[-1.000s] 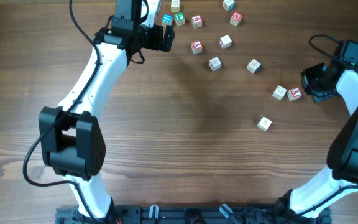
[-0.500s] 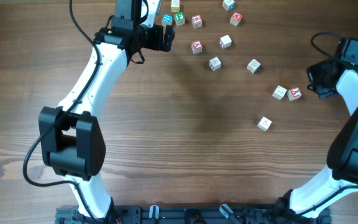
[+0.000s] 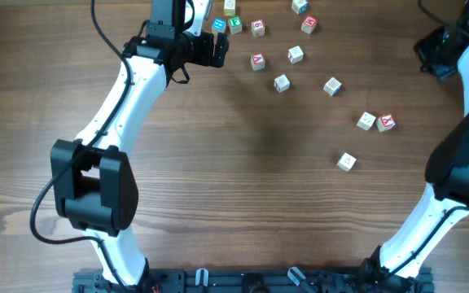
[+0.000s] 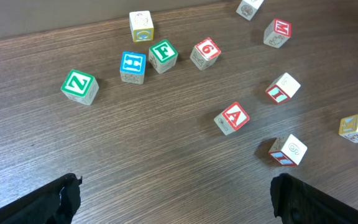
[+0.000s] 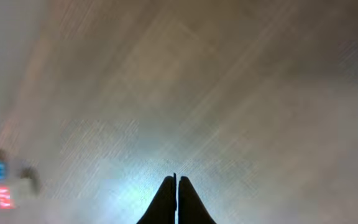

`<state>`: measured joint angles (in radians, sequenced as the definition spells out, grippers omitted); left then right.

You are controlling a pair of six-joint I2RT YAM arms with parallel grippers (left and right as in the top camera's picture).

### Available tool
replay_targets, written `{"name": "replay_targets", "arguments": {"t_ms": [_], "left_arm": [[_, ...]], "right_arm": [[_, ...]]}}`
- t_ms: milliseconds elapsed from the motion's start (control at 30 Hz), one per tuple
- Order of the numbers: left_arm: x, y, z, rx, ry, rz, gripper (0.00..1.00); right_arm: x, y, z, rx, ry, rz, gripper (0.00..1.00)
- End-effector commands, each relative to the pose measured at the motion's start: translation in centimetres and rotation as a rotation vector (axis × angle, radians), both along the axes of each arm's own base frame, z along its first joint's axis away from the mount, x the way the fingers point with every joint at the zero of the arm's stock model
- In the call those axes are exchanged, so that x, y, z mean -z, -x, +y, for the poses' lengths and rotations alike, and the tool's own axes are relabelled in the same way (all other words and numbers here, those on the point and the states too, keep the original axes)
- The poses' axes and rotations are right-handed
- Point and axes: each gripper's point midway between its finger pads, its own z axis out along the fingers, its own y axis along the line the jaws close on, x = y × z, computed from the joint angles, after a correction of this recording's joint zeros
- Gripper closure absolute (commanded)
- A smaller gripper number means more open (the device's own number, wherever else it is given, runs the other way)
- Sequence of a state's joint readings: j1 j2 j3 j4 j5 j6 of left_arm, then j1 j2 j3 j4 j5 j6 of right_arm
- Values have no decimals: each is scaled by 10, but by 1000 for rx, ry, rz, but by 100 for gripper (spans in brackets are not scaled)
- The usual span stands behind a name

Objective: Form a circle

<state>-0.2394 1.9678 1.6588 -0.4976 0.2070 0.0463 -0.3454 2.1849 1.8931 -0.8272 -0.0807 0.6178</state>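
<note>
Lying scattered, alphabet cubes [image 3: 295, 54], left tool [image 3: 222, 50] beside them

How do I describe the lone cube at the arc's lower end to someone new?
On the wooden table, alphabet cubes trail from the top edge down toward the right side. Past the side-by-side pair, a pale cube and a red-lettered cube, the lone cube ends the trail. It is the lowest in the overhead view, pale-topped, with no neighbour close by.

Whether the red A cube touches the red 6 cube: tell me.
Apart. The left wrist view shows bare wood between the red A cube and the red 6 cube.
</note>
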Motion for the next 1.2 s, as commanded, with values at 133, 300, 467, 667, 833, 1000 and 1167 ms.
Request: {"name": "replay_targets", "arguments": {"t_ms": [133,300,467,667,833,1000,1167], "left_arm": [[9,3,3,-7,-7,30,0],[11,4,4,-7,-10,40,0],[11,5,4,-7,-10,41,0],[12,5,4,-7,-11,44,0],[12,5,4,-7,-11,44,0],[12,6,4,-8,-12,47,0],[12,6,4,-7,-12,46,0]], "right_arm": [[63,73,11,-76,14,335,96],[66,95,20,-155,-7,422,96],[67,98,26,-158,-36,433,95],[67,99,34,-146,-80,430,95],[73,95,38,-155,-96,405,96],[88,88,33,-173,-58,365,96],[88,87,40,-184,-98,353,96]]}}
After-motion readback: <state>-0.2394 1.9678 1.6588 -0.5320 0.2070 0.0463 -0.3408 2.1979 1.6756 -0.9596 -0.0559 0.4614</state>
